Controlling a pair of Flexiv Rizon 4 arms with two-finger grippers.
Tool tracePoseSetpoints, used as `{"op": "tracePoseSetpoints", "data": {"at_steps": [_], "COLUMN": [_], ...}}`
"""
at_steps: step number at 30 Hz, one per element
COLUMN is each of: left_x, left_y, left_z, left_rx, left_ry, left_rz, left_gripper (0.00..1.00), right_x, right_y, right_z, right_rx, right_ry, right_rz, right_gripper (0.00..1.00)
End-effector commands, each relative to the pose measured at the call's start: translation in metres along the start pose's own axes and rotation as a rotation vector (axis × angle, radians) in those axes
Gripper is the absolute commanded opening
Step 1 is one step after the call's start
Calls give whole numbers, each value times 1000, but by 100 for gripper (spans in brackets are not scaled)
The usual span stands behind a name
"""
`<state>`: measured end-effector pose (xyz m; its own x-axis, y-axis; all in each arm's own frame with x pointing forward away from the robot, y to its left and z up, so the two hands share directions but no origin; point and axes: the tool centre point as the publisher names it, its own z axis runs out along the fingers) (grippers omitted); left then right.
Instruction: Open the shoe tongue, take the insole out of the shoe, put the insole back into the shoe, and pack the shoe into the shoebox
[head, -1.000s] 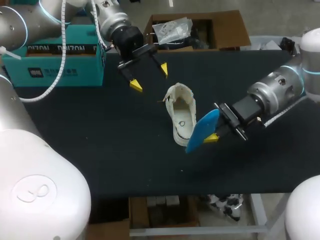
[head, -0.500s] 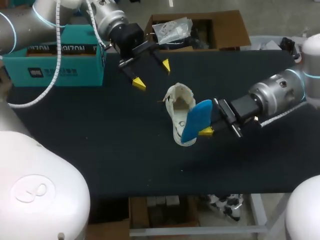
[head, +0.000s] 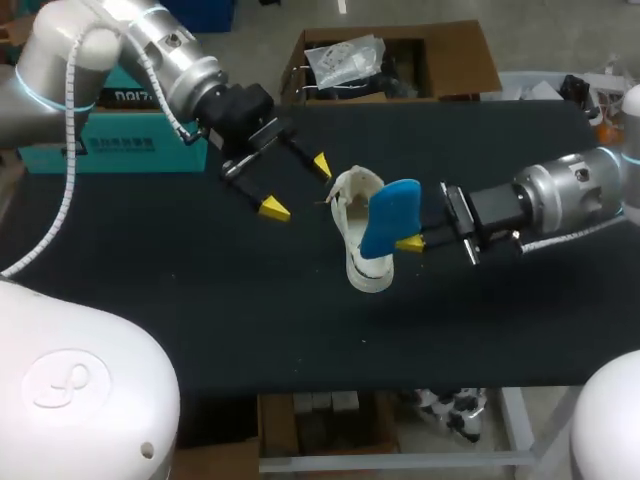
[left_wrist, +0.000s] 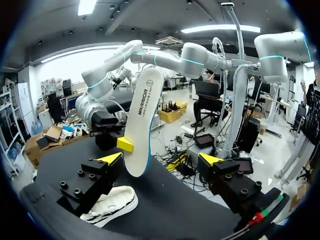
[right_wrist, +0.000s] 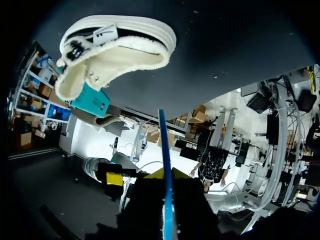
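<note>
The right end effector is carrying the blue insole leftward, from the near-right side of the shoe to just above its opening, and is tipping it more upright. I judge that the step of putting the insole back is beginning. Its fingers are pinching the insole from both sides. The left end effector is swinging nearer over the surface, spread wide and carrying nothing, just left of the shoe's far end. The right arm is stretching in level from the right. The shoe is lying mid-surface, well apart from the teal shoebox at the far left.
</note>
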<state>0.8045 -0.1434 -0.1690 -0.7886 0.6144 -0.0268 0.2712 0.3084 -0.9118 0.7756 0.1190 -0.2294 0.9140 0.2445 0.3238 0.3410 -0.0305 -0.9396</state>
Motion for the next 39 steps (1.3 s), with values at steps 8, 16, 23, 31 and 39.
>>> {"op": "tracePoseSetpoints", "data": {"at_steps": [8,16,23,31,39], "left_x": [8,5,-10,-21,-21], "left_y": [4,13,23,33,33], "left_z": [5,27,43,43,43], "left_rx": [25,-15,-67,-45,-45], "left_ry": [-484,-488,-529,-584,-584], "left_rz": [-34,-13,5,0,0], "left_gripper": [100,100,100,100,100], "right_x": [-8,6,23,29,29], "right_y": [3,16,35,49,54], "right_z": [-4,5,15,22,24], "right_rx": [10,-23,-40,-29,-22], "right_ry": [67,131,169,272,333], "right_rz": [-4,-44,-86,-122,-112], "right_gripper": [0,0,0,0,0]}}
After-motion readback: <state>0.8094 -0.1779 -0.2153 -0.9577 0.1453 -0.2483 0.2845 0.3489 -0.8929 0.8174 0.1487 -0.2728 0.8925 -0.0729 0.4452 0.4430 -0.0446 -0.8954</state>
